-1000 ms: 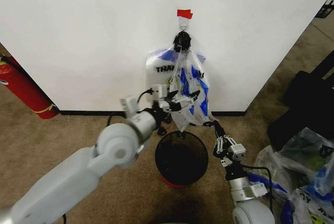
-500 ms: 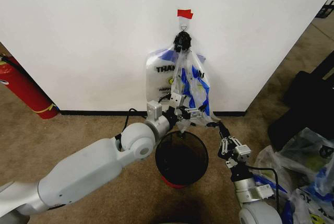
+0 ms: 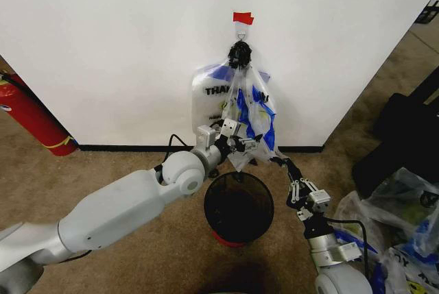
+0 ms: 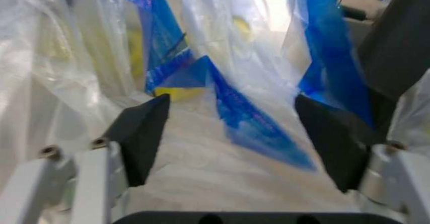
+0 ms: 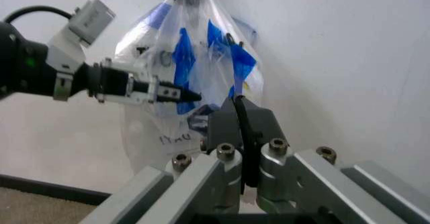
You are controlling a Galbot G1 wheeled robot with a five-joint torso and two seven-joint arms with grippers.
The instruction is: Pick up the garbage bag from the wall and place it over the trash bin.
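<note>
Garbage bag (image 3: 250, 119) hung on the wall (image 3: 123, 47) hook above trash bin (image 3: 239, 206), grasp step: left pincer (image 3: 248, 145) spread around its lower folds, right pincer (image 3: 282, 166) pressed together beside; next needed closing, then unhooking

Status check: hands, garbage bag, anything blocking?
Left hand open at garbage bag, still hanging on wall. Right hand shut, beside bag's lower edge. THANK YOU bag behind.

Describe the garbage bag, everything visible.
The garbage bag is thin, crinkly clear plastic with blue printed patches. It hangs limp from a hook under red tape on the wall, in front of a whitish printed bag, above the trash bin. The left pincer, open, straddles its lower part; the right pincer, shut, is at its lower edge.
</note>
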